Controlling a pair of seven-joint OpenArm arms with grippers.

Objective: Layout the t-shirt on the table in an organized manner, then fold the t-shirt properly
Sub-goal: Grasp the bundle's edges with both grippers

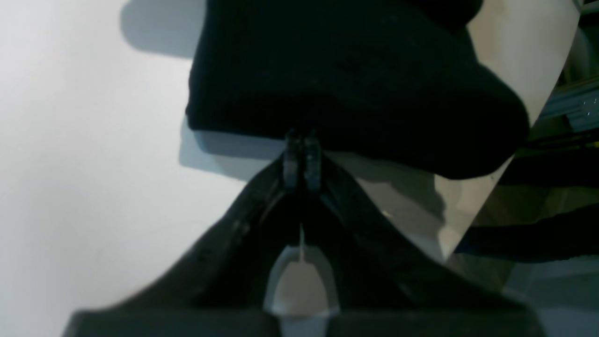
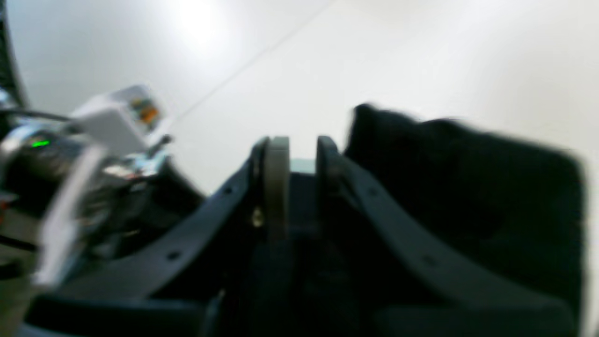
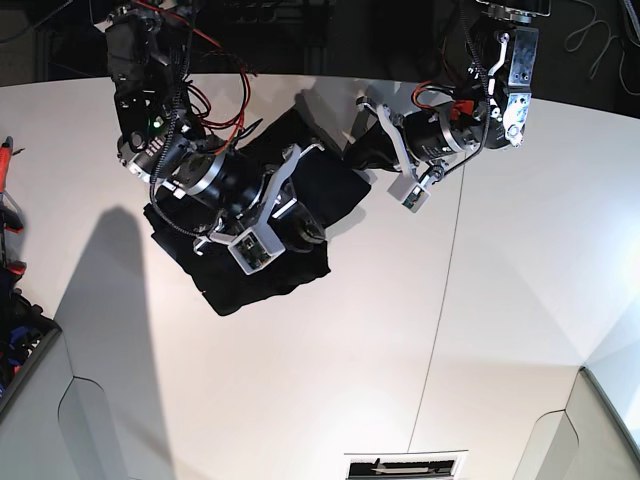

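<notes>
The large black cloth t-shirt [image 3: 250,215] lay bunched on your wide white bench [image 3: 400,340], toward its far left in the base view — plain black showing. Your left gripper [image 1: 302,140] had its fingers together, clamped on a raised edge of the shirt. Your right gripper [image 2: 295,154] — fingers slightly apart, nothing between them — hung above the cloth.

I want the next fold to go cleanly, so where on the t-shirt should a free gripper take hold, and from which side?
Probably the near corner of the t-shirt, the lowest point in the base view. It juts onto the bare table with nothing over it, so a gripper could come in low from the open table side. The right gripper is free; the left gripper already pinches the far edge.
</notes>
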